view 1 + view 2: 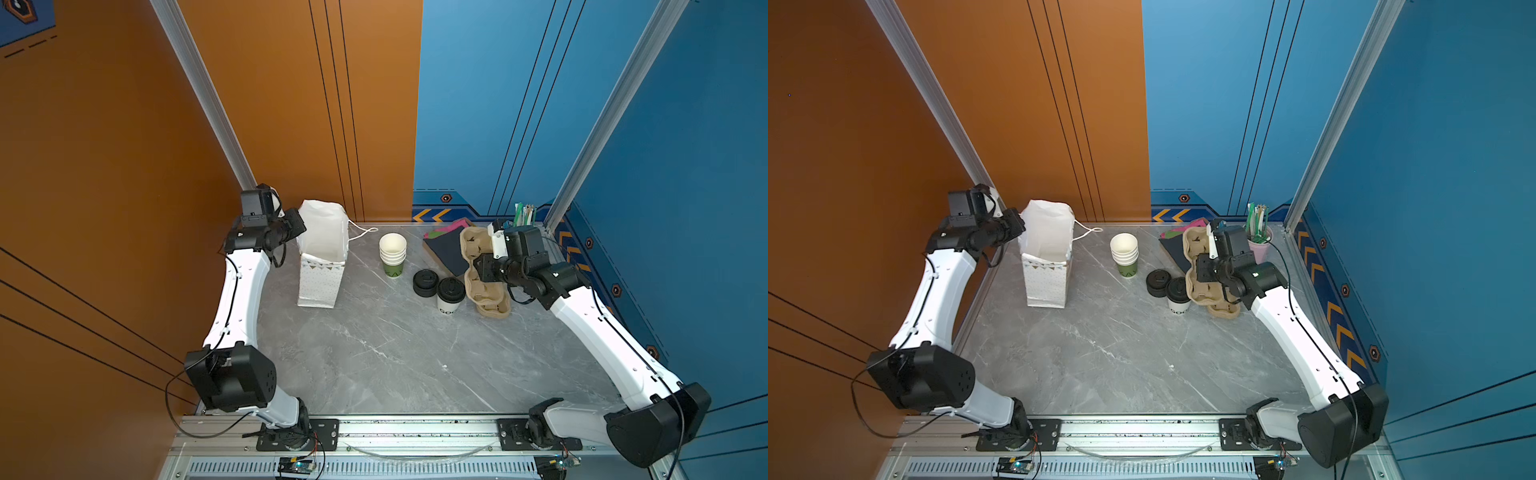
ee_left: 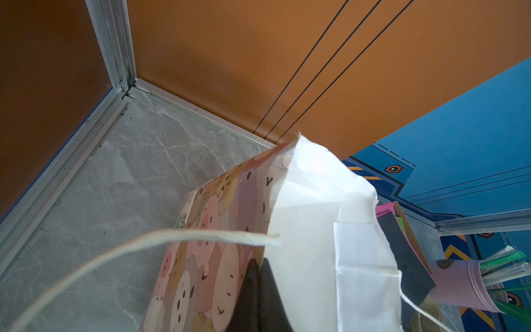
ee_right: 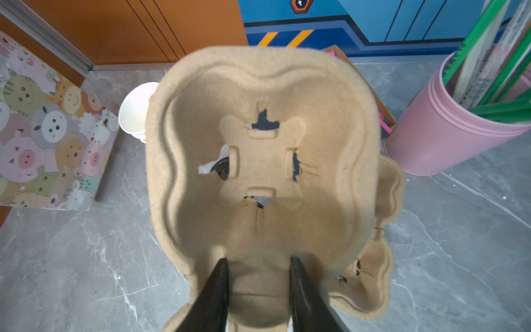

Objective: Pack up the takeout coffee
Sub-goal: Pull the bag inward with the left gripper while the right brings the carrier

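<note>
Bag-and-carrier stage, by the look: pinches bag (image 1: 320,270) rim with left gripper (image 2: 258,287), clamped shut on the paper, and holds carrier (image 3: 258,143) tilted off table (image 1: 374,353) in right gripper (image 3: 260,284), jaws part-open across its middle ridge. Leaves coffee (image 1: 450,296) standing on table, just beside lids (image 1: 424,282), not yet loaded. Next, likely: calls for lowering carrier squarely into bag without snagging rim.
</note>
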{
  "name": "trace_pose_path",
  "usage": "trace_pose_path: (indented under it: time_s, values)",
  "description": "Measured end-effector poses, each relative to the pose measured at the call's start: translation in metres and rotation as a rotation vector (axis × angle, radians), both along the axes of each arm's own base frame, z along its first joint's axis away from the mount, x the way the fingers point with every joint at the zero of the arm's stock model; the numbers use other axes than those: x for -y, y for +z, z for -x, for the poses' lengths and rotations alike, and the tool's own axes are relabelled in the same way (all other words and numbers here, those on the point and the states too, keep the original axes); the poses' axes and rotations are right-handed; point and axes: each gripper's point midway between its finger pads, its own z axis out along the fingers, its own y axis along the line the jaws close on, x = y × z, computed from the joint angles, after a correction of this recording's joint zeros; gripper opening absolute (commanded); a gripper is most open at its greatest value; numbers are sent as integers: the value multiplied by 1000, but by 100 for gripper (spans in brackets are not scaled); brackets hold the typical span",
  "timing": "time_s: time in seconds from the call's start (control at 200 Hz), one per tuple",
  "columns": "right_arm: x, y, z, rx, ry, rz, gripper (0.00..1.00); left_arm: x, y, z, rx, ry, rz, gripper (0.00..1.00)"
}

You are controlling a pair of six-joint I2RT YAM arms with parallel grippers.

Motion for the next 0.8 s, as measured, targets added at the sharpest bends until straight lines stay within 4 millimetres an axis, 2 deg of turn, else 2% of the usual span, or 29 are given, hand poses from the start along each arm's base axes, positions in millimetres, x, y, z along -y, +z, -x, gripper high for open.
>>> trace_pose_path:
  time_s: [0.16,0.33,0.586,0.801]
  values:
    - [-14,10,0,19,33,-8,35,11,3,26,107,47,34,0]
    - [-29,17,2,32,70,-13,34,31,7,56,236,50,55,0]
    - [-63,39,17,82,161,-28,34,74,-24,96,301,-18,53,0]
    - [-93,66,34,148,228,-40,34,81,-25,112,342,-22,61,0]
